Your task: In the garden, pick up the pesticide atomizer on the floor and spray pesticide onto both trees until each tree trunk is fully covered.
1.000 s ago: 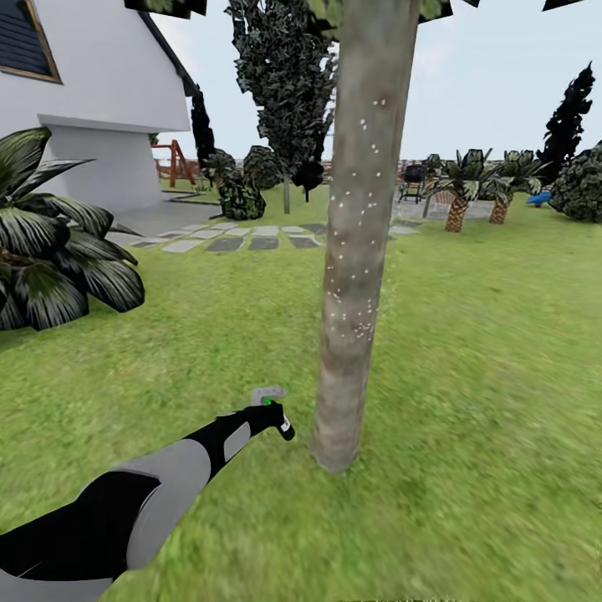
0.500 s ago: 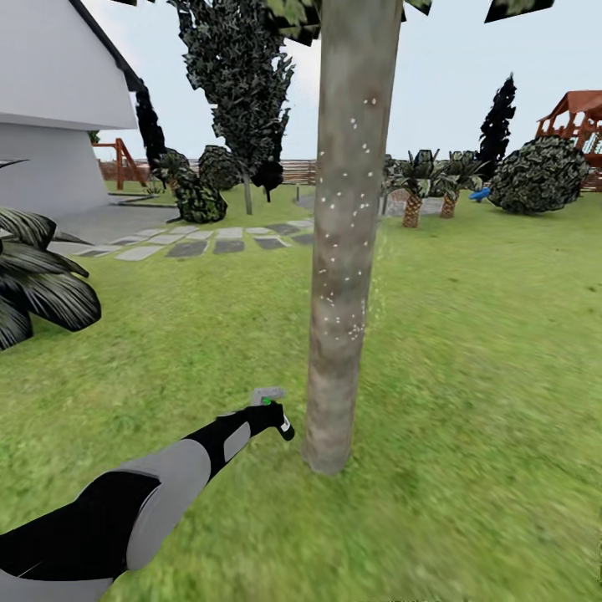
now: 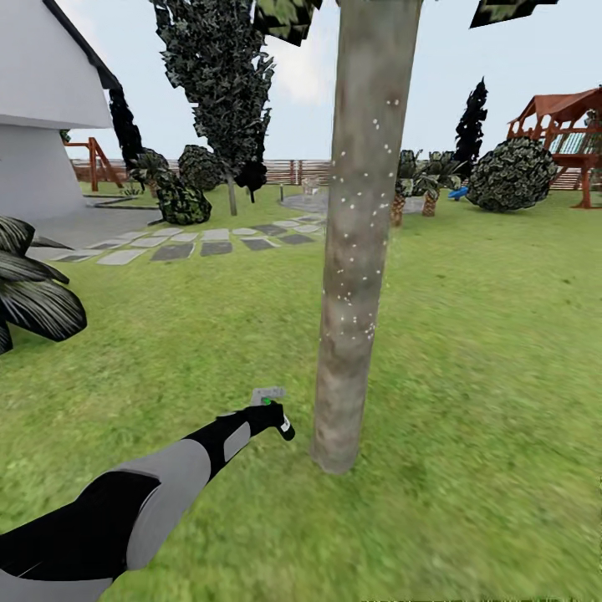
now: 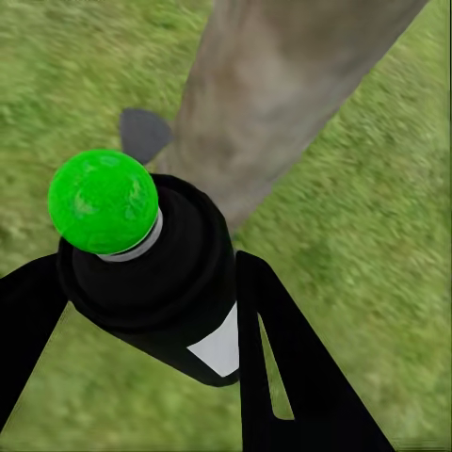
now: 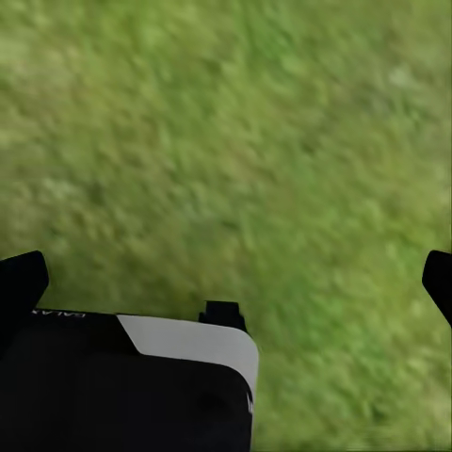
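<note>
Left wrist view: atomizer (image 4: 151, 273) inside left gripper (image 4: 141, 311).

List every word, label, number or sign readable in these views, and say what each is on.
No text can be read with certainty.
Right gripper, on its black body in the right wrist view: a faint strip of white lettering, too small and blurred to read.
Pesticide atomizer in the left gripper: its white label patch shows no legible print.

Dark atomizer (image 4: 160, 282) clamped in left hand (image 3: 276, 418), beside speckled trunk (image 3: 355, 251).
</note>
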